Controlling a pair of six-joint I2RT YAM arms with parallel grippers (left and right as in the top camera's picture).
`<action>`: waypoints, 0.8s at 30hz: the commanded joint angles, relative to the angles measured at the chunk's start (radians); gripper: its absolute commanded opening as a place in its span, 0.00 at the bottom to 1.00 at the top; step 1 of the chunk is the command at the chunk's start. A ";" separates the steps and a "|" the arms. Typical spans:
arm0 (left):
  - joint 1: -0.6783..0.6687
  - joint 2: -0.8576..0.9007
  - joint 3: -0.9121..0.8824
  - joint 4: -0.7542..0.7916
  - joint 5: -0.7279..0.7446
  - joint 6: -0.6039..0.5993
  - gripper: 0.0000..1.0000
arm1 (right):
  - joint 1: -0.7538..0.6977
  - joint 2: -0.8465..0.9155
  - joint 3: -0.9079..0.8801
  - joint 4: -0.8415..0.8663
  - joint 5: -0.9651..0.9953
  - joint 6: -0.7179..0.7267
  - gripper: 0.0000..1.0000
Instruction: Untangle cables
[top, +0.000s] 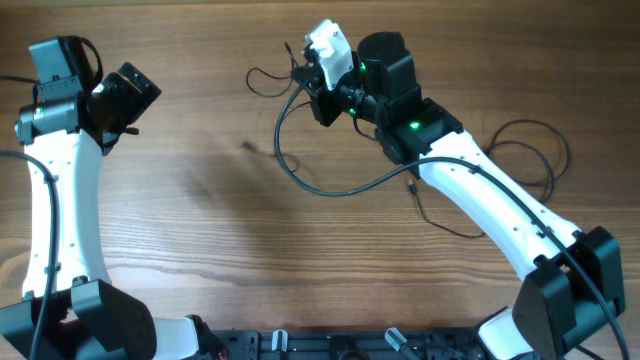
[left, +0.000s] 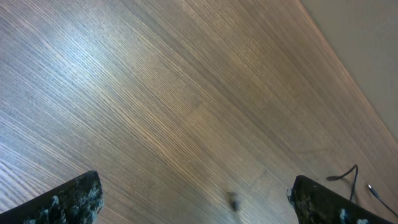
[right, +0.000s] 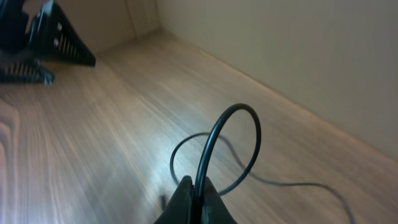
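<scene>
My right gripper (top: 318, 100) is near the table's far edge at centre. It is shut (right: 194, 186) on a black cable (right: 239, 112) that arches up out of the jaws. In the overhead view my own arm cable (top: 300, 180) hangs in a wide loop below the gripper. Thin cables lie on the table: one left of the gripper (top: 262, 76), one under the right arm (top: 445, 222), and one at the far right (top: 545, 150). My left gripper (top: 128, 92) is open and empty (left: 199, 205) at the far left, away from all cables.
The end of a thin cable swings over the wood left of the loop; it also shows in the left wrist view (left: 233, 200). A cable end (left: 348, 174) shows at the left wrist view's lower right. A beige wall (right: 280, 56) borders the table's far edge.
</scene>
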 joint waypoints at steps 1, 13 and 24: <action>0.006 0.000 0.002 0.000 -0.006 -0.010 1.00 | 0.015 0.010 -0.004 -0.128 0.021 -0.111 0.04; 0.006 0.000 0.002 0.000 -0.006 -0.010 1.00 | 0.019 0.010 -0.007 -0.741 0.021 0.222 0.19; 0.006 0.000 0.002 0.000 -0.006 -0.010 1.00 | 0.045 0.024 -0.007 -0.673 0.017 0.150 0.70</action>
